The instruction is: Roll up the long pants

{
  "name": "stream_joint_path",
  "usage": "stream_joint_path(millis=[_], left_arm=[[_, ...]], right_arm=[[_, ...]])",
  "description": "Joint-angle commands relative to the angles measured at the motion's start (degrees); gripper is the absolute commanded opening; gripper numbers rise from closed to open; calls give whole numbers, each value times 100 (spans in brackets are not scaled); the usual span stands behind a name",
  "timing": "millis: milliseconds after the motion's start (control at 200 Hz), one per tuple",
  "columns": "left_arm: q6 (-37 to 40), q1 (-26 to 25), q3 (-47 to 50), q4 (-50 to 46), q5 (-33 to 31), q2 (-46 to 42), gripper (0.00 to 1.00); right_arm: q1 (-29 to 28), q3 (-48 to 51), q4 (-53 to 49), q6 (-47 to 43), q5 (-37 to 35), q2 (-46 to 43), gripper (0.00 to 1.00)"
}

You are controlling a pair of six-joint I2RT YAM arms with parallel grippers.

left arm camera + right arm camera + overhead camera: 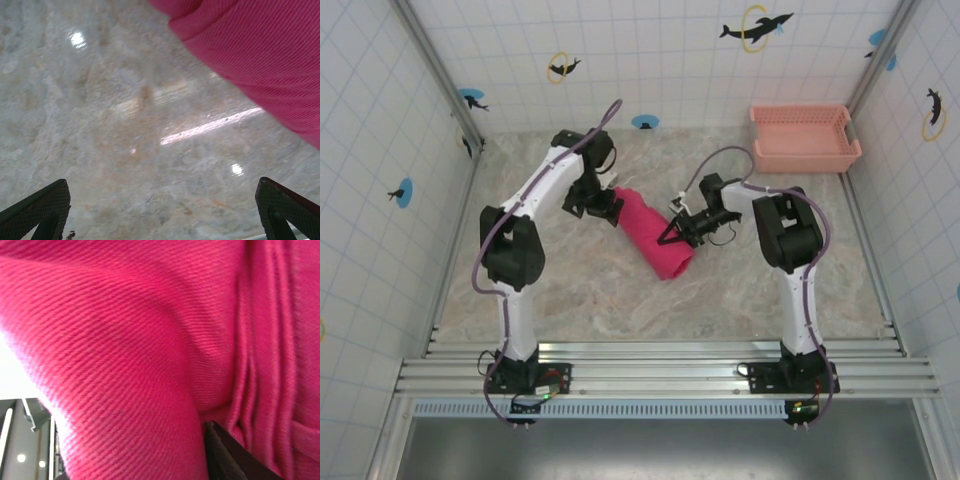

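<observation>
A glossy beige marble-patterned table [620, 310] is spreading across the middle of the top view, and in the left wrist view it is throwing back bright spots and a streak of light. White tiled walls [660, 60] are closing it in on the left, top and right of the frame, with dolphin stickers [756, 26] dotting them. Silver rails [660, 362] are running along the bottom, where the arm bases are sitting.

One salmon-pink slotted basket [803, 137] is standing in the upper right, well apart from everything else. One garment is lying on the table: the long pants [655, 240], bundled into a single roll slanting from upper left to lower right in the centre of the frame.

Two arms are reaching in, one from each side. The left gripper [600, 206] is hovering just beside the roll's upper-left end; in its wrist view its fingers [40, 205] are standing wide apart in the bottom corners with bare table between them and the magenta cloth [260, 55] lying in the upper right. The right gripper [682, 232] is touching the roll's right side; its wrist view is showing ribbed fabric [140, 350] pressed close and one dark finger [225, 455] at the bottom, so I cannot tell whether it is grasping or released
</observation>
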State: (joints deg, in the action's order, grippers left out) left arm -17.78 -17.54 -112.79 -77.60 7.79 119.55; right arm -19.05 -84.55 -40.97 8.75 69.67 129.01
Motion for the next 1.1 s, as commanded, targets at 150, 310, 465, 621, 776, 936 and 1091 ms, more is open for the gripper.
stream_joint_path(millis=[150, 310, 465, 621, 776, 936, 1091], left_arm=[[-814, -240, -820, 263, 352, 705, 97], [-1093, -462, -1119, 462, 744, 1239, 98], [-1269, -701, -1341, 519, 839, 1818, 97], [-1402, -812, -1508, 509, 943, 2358, 98], [-1410, -873, -1574, 393, 929, 2650, 97], [-1417, -908, -1569, 439, 995, 2809, 98], [-1387, -909, -1664, 405, 1021, 2994, 98]], right_arm=[[125, 597, 439, 429, -1400, 477, 45], [207, 719, 737, 698, -1412, 439, 46], [369, 613, 503, 611, -1510, 467, 47], [462, 528, 191, 442, -1742, 124, 59], [626, 532, -103, 211, -2353, -714, 86], [736, 312, -726, -134, -3082, -1128, 96], [747, 340, -834, -155, -3720, -1486, 97]])
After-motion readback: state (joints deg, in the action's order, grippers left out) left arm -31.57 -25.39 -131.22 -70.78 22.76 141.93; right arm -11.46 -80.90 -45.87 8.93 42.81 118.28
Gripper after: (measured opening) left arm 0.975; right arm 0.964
